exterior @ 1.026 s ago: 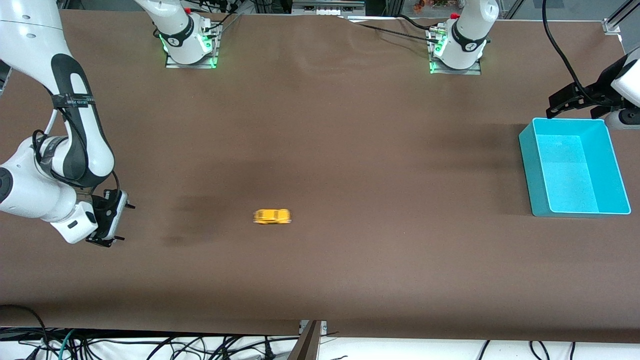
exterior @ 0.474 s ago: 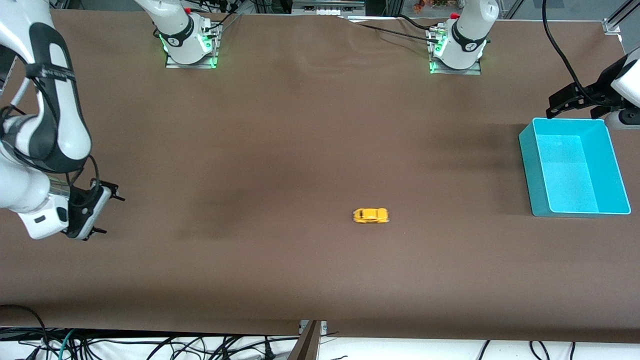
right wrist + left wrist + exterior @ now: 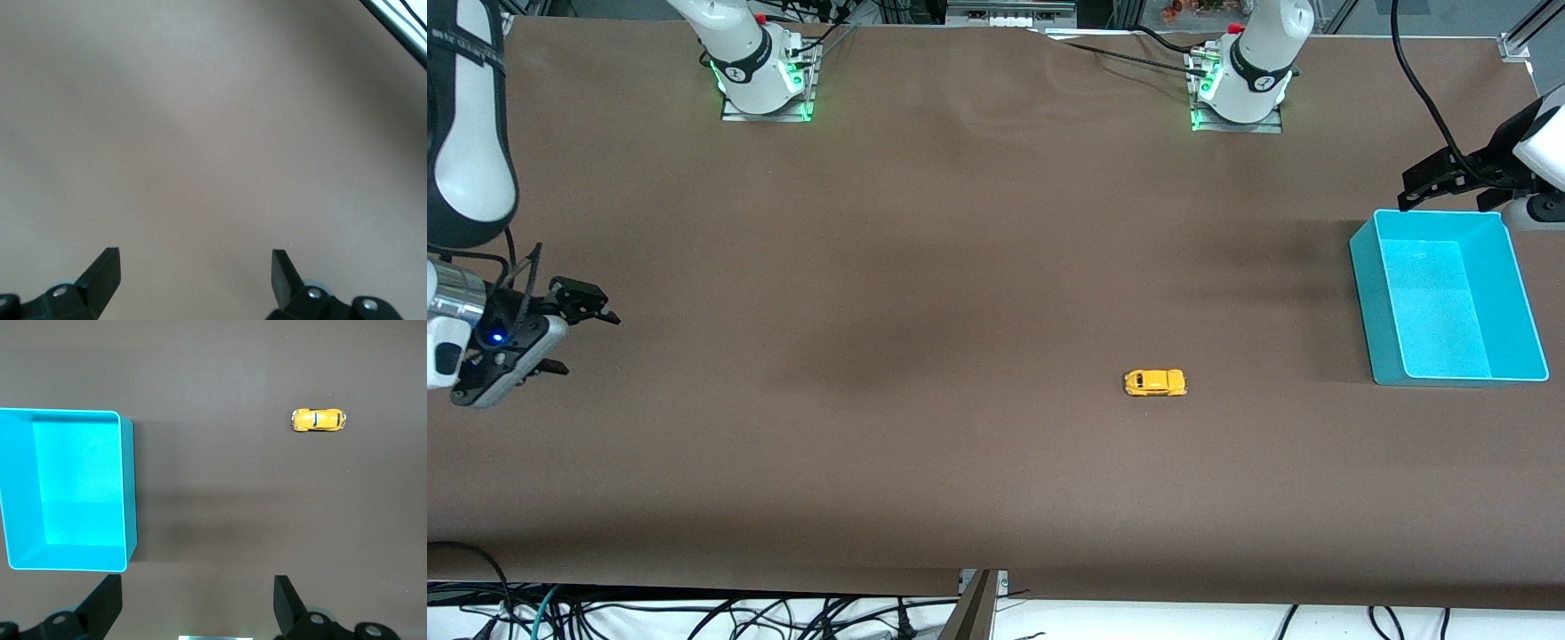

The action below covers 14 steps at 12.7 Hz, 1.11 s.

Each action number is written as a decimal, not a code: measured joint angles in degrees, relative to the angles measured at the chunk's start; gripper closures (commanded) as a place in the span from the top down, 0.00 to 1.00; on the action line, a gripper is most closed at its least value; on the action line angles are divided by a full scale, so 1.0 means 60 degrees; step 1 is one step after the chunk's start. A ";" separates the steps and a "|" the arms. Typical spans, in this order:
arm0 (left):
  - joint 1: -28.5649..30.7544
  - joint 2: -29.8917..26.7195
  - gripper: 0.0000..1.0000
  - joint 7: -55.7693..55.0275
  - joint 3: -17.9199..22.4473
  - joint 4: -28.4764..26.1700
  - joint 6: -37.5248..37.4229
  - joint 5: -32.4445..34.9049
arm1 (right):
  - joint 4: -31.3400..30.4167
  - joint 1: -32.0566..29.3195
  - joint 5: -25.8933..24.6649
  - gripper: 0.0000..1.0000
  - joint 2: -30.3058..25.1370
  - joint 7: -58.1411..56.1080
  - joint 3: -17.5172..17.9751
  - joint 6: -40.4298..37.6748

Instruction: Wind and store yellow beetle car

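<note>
The yellow beetle car [image 3: 1155,382] stands on its wheels on the brown table, between the table's middle and the cyan bin [image 3: 1365,293]. The bin is empty and lies at the left arm's end. The left wrist view shows the car [image 3: 319,420] and the bin [image 3: 127,487] apart. My left gripper [image 3: 1445,203] is open and empty. It hangs over the table beside the bin's edge on the bases' side [image 3: 197,607]. My right gripper [image 3: 580,340] is open and empty over the right arm's end of the table [image 3: 195,273], away from the car.
The two arm bases [image 3: 765,76] [image 3: 1240,84] with green lights stand along the table's edge by the robots. Cables [image 3: 694,613] hang below the table's edge nearest the camera. The right wrist view shows bare brown cloth and a table edge [image 3: 400,33].
The car has rolled across the table toward the cyan bin and has slowed down. My right arm has drawn back toward its own end of the table. The left arm has not moved.
</note>
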 measured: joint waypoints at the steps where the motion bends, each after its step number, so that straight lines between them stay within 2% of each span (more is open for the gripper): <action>1: -0.0002 0.0000 1.00 0.0000 0.0000 0.0001 0.0000 0.0000 | 0.0001 0.0000 0.0000 1.00 -0.0157 0.0472 0.0000 -0.0180; 4: -0.0008 0.0002 1.00 0.0000 0.0000 0.0001 0.0000 0.0000 | 0.0011 -0.0003 -0.0017 1.00 -0.0537 0.1668 -0.0007 -0.0491; 7: -0.0007 0.0049 1.00 0.0000 0.0004 0.0098 0.0048 0.0000 | 0.0092 0.0088 -0.0016 1.00 -0.0722 0.4042 0.0033 -0.1284; 11: -0.0005 0.0222 1.00 0.0000 0.0025 0.0376 0.0051 0.0000 | 0.0581 0.0198 -0.0133 1.00 -0.0724 0.4683 -0.0071 -0.1456; 14: -0.0012 0.0273 1.00 0.0001 0.0022 0.0398 0.0051 0.0000 | 0.1055 0.0176 -0.0833 1.00 -0.0778 0.4693 -0.0192 -0.1393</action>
